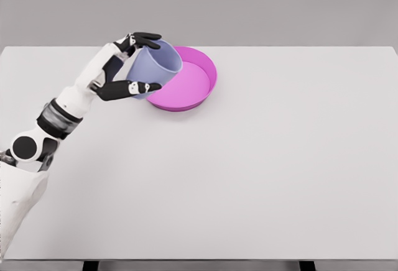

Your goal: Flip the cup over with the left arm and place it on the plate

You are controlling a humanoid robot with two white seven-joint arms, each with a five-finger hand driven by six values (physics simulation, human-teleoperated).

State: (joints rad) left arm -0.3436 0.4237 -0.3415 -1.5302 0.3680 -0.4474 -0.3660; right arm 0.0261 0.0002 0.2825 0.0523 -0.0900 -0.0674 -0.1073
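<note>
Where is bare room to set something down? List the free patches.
Free: the white table right of the pink plate to its right edge, and the whole front half below the plate. Crowded: the back left, where the left robot hand holds the lavender cup tilted over the plate's left rim.

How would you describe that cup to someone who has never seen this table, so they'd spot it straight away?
Start at the big white table and look toward its far left part, where a bright pink plate sits. At the plate's left edge, the robot's left hand grips a cup, tilted with its opening facing up and to the right. It is the only pale lavender-blue thing there.
</note>
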